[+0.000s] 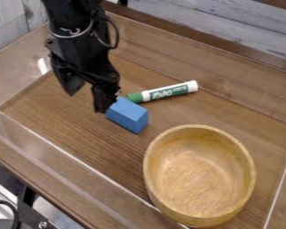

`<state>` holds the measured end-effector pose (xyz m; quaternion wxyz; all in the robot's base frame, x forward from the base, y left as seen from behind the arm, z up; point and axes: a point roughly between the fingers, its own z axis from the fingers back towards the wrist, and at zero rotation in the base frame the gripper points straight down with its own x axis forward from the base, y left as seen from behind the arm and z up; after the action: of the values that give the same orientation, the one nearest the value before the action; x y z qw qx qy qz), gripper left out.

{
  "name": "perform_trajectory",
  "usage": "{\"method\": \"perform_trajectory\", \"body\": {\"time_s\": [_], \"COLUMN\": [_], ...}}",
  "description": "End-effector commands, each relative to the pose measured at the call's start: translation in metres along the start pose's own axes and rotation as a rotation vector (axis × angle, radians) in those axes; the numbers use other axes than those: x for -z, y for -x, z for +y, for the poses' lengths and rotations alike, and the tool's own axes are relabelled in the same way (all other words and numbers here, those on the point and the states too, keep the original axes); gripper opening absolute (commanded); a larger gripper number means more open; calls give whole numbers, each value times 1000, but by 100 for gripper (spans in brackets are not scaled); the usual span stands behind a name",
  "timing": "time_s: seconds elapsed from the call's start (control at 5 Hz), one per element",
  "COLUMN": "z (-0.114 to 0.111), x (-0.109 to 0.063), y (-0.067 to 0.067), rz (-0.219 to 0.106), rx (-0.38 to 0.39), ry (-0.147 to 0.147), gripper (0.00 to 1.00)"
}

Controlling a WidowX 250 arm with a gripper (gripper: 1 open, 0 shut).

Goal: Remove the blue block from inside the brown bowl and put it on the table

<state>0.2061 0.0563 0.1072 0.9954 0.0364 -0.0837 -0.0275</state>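
The blue block [128, 115] lies flat on the table [62, 134], just left of and beyond the brown bowl [199, 173]. The bowl holds nothing and stands at the front right. My gripper [86, 92] hangs just above and to the left of the block, its two dark fingers apart and nothing between them. One fingertip [100, 100] sits close to the block's upper left corner without gripping it.
A green-and-white marker [161, 92] lies on the table just behind the block, near the right finger. Low clear acrylic walls [62, 165] run along the table's edges at the front and left.
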Motion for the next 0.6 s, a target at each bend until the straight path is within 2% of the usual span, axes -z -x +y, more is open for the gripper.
{"method": "perform_trajectory", "body": {"time_s": [0.0, 0.4], "z": [2, 3], "x": [-6, 2], "y": [-19, -31], "rz": [-51, -57], "rx": [11, 24], "ry": [-7, 5], "gripper": [100, 100]}}
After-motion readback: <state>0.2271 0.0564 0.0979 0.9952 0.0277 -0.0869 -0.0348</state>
